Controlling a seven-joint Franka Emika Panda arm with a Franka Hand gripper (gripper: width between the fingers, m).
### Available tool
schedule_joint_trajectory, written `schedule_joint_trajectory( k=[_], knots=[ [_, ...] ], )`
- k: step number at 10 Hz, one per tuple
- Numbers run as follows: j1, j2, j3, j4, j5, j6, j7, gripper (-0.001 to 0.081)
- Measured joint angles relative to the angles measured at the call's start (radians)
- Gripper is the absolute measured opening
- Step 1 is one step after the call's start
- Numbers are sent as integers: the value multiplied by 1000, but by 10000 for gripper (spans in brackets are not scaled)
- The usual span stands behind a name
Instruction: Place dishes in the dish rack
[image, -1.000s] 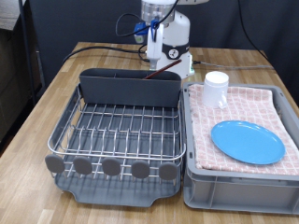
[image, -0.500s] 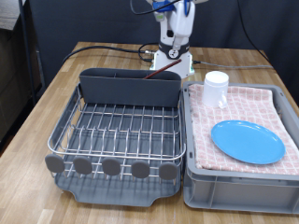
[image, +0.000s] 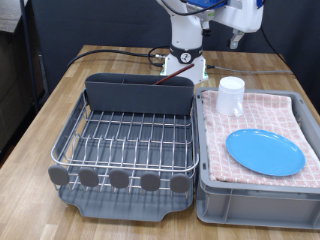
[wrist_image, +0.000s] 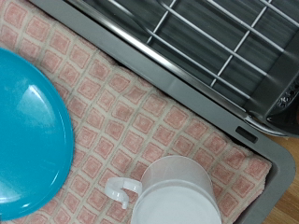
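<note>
In the exterior view the light-blue plate (image: 265, 151) lies flat on the pink checked cloth, and the white cup (image: 231, 96) stands upside down at the cloth's far corner. A slim dark spoon (image: 163, 81) leans in the utensil trough of the dish rack (image: 125, 140). My gripper (image: 236, 38) hangs high above the table, up and behind the cup, with nothing visibly held. The wrist view looks down on the cup (wrist_image: 177, 194), the plate (wrist_image: 28, 131) and part of the rack (wrist_image: 220, 37); my fingers do not show there.
The cloth (image: 280, 110) lines a grey rectangular bin (image: 250, 195) to the right of the rack in the exterior view. The robot base (image: 185, 55) and cables stand behind the rack. The table edge runs along the exterior view's left.
The arm has risen from over the utensil trough and swung to the exterior view's right, towards the cup. The plate, cup and rack have not moved.
</note>
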Motion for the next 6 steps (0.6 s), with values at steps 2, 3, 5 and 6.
schedule_joint_trajectory(
  k=[2, 3, 5, 6],
  knots=[
    [10, 14, -5, 8, -2, 53, -69, 802],
    [21, 40, -6, 27, -2, 80, -109, 802],
    [46, 112, 2, 87, -2, 115, -148, 802],
    [60, 151, 6, 124, 13, 106, -155, 802]
  ],
)
